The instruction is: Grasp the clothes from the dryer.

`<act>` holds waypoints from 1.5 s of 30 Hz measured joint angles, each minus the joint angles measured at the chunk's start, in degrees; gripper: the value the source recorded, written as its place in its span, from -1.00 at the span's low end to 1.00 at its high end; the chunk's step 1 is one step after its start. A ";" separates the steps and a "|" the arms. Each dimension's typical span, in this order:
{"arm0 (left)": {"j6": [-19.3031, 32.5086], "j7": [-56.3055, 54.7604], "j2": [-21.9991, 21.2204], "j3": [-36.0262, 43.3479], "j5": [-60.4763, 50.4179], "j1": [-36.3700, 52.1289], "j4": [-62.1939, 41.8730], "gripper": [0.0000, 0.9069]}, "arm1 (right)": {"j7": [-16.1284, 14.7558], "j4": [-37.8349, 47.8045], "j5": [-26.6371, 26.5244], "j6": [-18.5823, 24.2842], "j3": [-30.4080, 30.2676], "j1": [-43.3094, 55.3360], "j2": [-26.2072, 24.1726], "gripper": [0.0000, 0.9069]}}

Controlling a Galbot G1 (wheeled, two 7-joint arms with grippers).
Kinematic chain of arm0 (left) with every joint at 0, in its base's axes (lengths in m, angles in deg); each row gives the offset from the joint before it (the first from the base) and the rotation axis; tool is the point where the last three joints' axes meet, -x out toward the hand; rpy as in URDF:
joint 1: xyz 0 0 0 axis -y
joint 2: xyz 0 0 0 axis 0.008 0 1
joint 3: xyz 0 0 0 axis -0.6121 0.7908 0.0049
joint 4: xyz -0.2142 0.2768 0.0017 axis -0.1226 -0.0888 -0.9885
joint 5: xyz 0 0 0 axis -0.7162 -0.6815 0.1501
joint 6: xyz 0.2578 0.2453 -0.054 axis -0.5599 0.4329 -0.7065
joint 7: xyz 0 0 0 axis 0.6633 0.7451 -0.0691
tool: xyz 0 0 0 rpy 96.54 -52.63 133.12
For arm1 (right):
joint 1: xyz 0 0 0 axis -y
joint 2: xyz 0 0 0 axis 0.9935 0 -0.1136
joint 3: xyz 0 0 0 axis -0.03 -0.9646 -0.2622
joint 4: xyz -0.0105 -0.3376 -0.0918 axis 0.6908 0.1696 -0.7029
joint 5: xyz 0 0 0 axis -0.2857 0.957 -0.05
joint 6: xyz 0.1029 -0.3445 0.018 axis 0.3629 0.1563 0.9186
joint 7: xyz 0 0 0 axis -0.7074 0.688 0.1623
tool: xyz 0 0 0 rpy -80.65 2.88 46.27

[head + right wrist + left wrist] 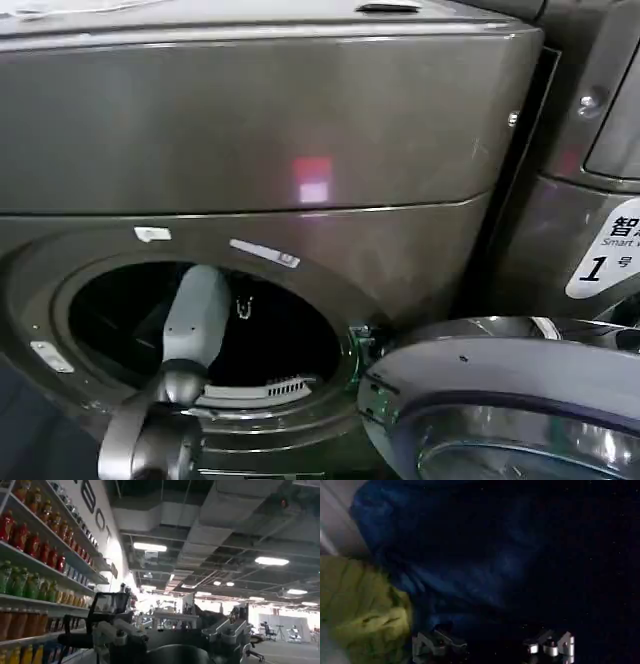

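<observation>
From my head view, my left arm [195,320] reaches up and forward through the round porthole of the dryer [250,150], its forearm sunk into the dark drum; the open door [500,400] hangs at the right.

At my left wrist, my left gripper [492,645] is spread wide, fingers [437,642] apart, close over the clothes [470,565]: navy folds with the yellow-green cloth [360,610] beside them in the drum.

At my right wrist, my right gripper [170,640] points up at the ceiling, released, beside shelves [35,570] of bottles.

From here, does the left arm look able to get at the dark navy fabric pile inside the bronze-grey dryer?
Probably yes. The left gripper is open inside the bronze-grey dryer, through its open porthole, with the dark navy fabric pile right ahead and nothing between them.
</observation>
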 measured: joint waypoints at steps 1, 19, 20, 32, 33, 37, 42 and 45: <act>-0.14 -0.01 0.01 -0.10 0.21 0.03 -0.43 1.00 | 0.00 0.01 0.01 0.01 -0.02 0.00 0.01 1.00; -0.37 -1.59 0.42 -0.16 5.69 -0.35 -2.72 -1.00 | 0.00 -0.09 0.11 0.21 -0.64 0.10 0.37 1.00; -0.51 -1.82 0.38 -0.04 5.96 -0.45 -2.72 -1.00 | 0.00 -0.09 0.12 0.21 -0.63 0.12 0.37 1.00; -2.68 -3.13 0.04 0.42 7.72 -0.59 -1.89 -1.00 | 0.01 -0.06 0.35 0.32 -0.83 0.27 0.40 1.00; -2.77 -3.13 0.08 0.42 7.89 -0.59 -1.84 -1.00 | 0.01 -0.06 0.37 0.33 -0.86 0.27 0.43 1.00; -3.24 -3.21 0.12 0.42 8.57 -0.61 -1.45 -1.00 | 0.02 -0.09 0.46 0.33 -1.03 0.33 0.51 1.00; -3.33 -3.43 0.13 0.51 9.73 -1.12 -0.73 -1.00 | 0.04 -0.07 0.55 0.35 -1.24 0.39 0.52 1.00; -3.43 -3.71 0.13 0.54 10.21 -1.37 -0.57 -1.00 | 0.05 -0.05 0.59 0.39 -1.29 0.41 0.53 1.00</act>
